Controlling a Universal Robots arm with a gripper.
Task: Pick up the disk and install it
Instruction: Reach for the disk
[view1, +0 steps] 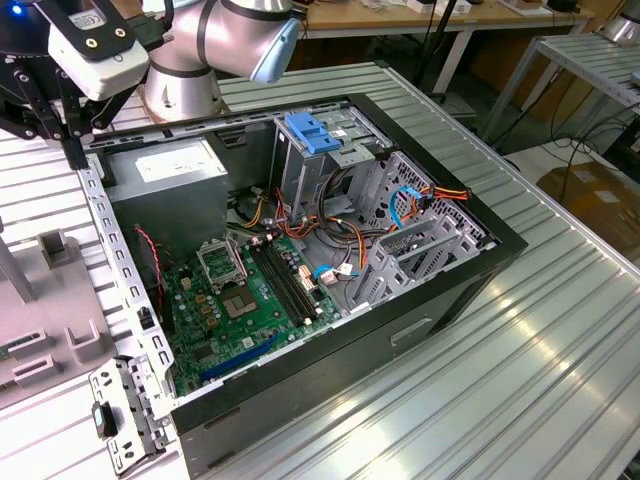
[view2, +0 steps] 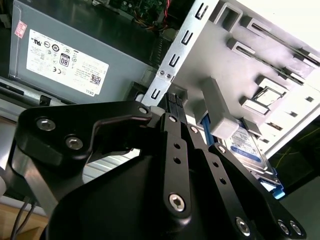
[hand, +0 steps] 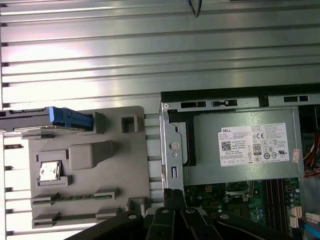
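Observation:
The disk (hand: 35, 120) stands on edge in a slot of the grey fixture plate (hand: 125, 165) beside the open computer case, its blue side rail (hand: 72, 118) pointing toward the case. In the second wrist view the disk (view2: 247, 145) shows its white label with a blue band, partly behind a grey post. My gripper (hand: 173, 193) hovers over the case's rear metal wall, between the fixture and the power supply, well apart from the disk. Its fingers (view2: 175, 97) look shut with nothing between them. In the exterior view the gripper (view1: 72, 140) hangs at the case's back left corner.
The open case (view1: 480, 250) holds a grey power supply (view1: 165, 165), a green motherboard (view1: 240, 300), loose cables and a metal drive cage with a blue handle (view1: 312, 132). A small metal bracket (view1: 125, 410) lies by the case's front left corner. Ribbed aluminium table (view1: 520, 380) surrounds everything.

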